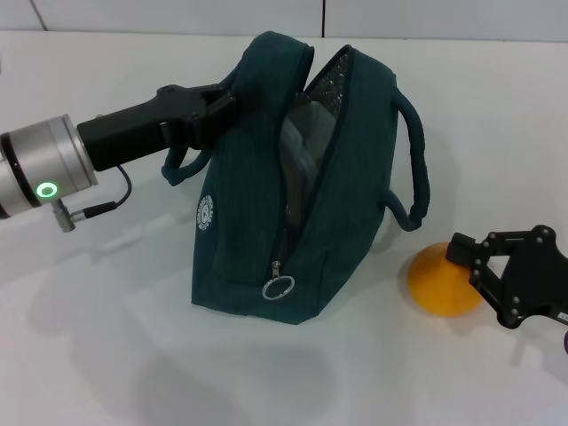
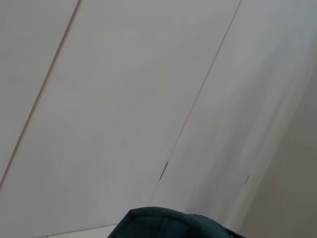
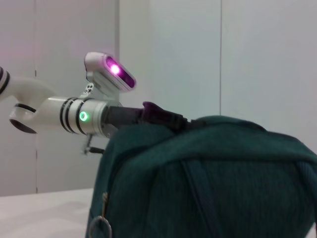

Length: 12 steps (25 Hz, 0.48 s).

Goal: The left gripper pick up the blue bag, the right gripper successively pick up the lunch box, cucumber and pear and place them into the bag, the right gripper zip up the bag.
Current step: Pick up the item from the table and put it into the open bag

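Pear waits beside the propped-open bag

The left gripper [image 1: 213, 111], at ten o'clock, is clenched on the soft blue bag [image 1: 302, 204], standing mid-surface. At four o'clock, the right gripper [image 1: 479, 266] is nearly closed beside the pear [image 1: 439, 280]: smooth, firm, bruisable, best pinched by its thin top.

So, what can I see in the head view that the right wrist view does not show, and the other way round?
Only the head view shows the pear on the table, the right gripper nearly closed beside it, and the bag's unzipped opening. Only the right wrist view shows the left arm's wrist camera with its purple light. Both show the blue bag standing upright, its zipper ring, and the left gripper at the bag's top edge.
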Motion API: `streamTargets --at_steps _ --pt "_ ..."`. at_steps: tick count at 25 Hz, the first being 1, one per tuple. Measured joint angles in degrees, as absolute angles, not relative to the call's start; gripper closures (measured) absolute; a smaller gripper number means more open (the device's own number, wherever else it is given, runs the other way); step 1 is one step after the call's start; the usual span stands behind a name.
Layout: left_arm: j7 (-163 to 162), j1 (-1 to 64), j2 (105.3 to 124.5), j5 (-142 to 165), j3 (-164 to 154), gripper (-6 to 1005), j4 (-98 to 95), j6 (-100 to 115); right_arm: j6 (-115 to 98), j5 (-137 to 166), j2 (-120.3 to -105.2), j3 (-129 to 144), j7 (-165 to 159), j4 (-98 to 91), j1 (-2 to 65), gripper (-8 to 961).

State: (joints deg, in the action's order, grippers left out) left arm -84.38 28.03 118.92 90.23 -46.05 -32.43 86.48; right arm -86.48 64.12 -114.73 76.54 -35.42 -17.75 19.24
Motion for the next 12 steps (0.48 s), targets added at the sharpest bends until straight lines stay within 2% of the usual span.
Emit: streamTargets --at_steps 2,7,12 --pt "-84.4 28.0 118.92 90.2 -46.0 956 -32.4 86.5 -87.7 64.1 -114.5 76.4 -35.4 -17.7 19.3 912" --pt "-84.4 27.9 118.92 90.2 -46.1 956 -32.4 86.5 -93.9 63.6 -114.1 74.4 -35.3 -18.3 19.3 920" --pt "-84.8 27.7 118.84 89.8 -46.1 956 -32.6 86.8 -102.0 63.6 -114.9 67.2 -36.8 -18.4 21.8 920"
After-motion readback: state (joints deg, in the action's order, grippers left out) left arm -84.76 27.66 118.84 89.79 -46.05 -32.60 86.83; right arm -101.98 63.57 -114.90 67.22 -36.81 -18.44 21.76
